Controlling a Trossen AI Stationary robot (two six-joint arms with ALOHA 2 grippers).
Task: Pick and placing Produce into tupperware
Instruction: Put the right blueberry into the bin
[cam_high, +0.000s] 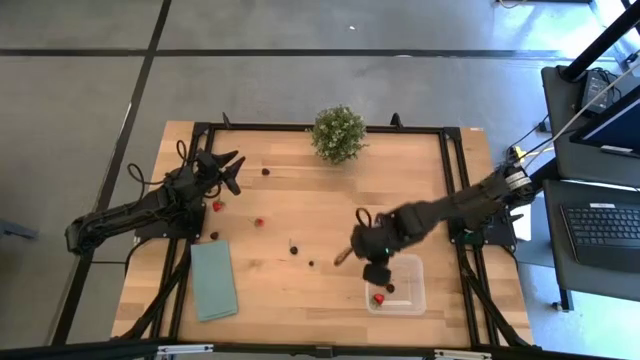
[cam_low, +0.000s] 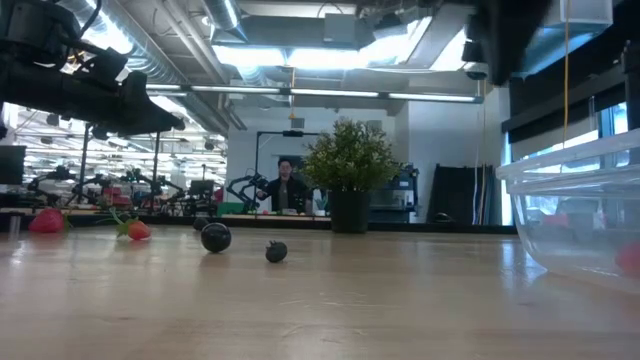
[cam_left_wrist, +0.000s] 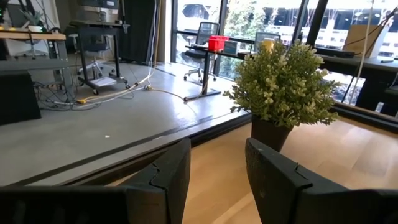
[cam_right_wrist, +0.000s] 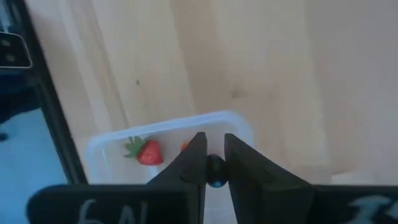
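Observation:
The tupperware (cam_high: 400, 290) is a clear lidless box near the table's right near corner; a red berry (cam_right_wrist: 148, 151) with green leaves lies inside. My right gripper (cam_high: 378, 272) hovers above it, shut on a dark berry (cam_right_wrist: 215, 169). More produce lies loose on the wood: red pieces (cam_high: 217, 206) (cam_high: 259, 222) and dark ones (cam_high: 294, 248) (cam_high: 311, 264) (cam_high: 214, 236). My left gripper (cam_high: 228, 170) waits open, off the table, at the left far side; in its wrist view the open gripper (cam_left_wrist: 217, 168) faces the plant. My right gripper pinches one small dark berry (cam_right_wrist: 215, 169) between its two fingers (cam_right_wrist: 194, 163). It comes from above, pointing down. The berry is lifted clear, over the tupperware's open top (cam_right_wrist: 186, 127).
A bushy potted plant (cam_high: 338, 133) stands at the far edge's middle. A flat teal cloth (cam_high: 214, 280) lies near the left near corner. A lone dark berry (cam_high: 265, 171) sits by the left gripper. A person (cam_low: 287, 185) is in the room beyond.

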